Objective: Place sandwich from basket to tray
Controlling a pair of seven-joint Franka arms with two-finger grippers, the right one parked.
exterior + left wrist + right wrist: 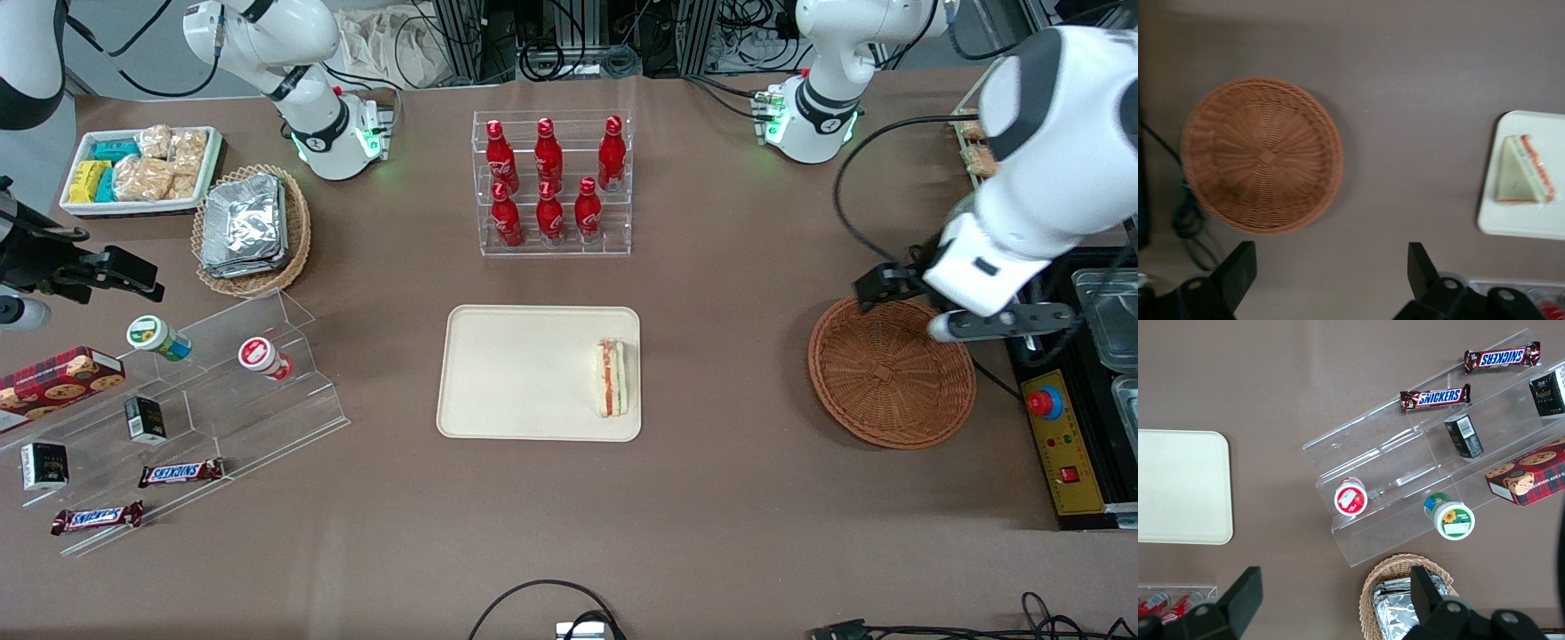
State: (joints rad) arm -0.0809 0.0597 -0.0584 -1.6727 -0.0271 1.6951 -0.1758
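On my feed the brown worktop (711, 498) carries a clear rack (551, 182) of six upright red bottles at mid-length, far from the front camera. Toward the parked arm's end I see a white bin of snacks (140, 169), and just beside it a light wicker basket of foil packets (252, 229). Nearer the camera, a stepped acrylic stand (293, 391) holds two upright cups, a cookie box (58, 380), two small black boxes and two Snickers bars (180, 473). At the working arm's end I see a yellow control box (1062, 436).
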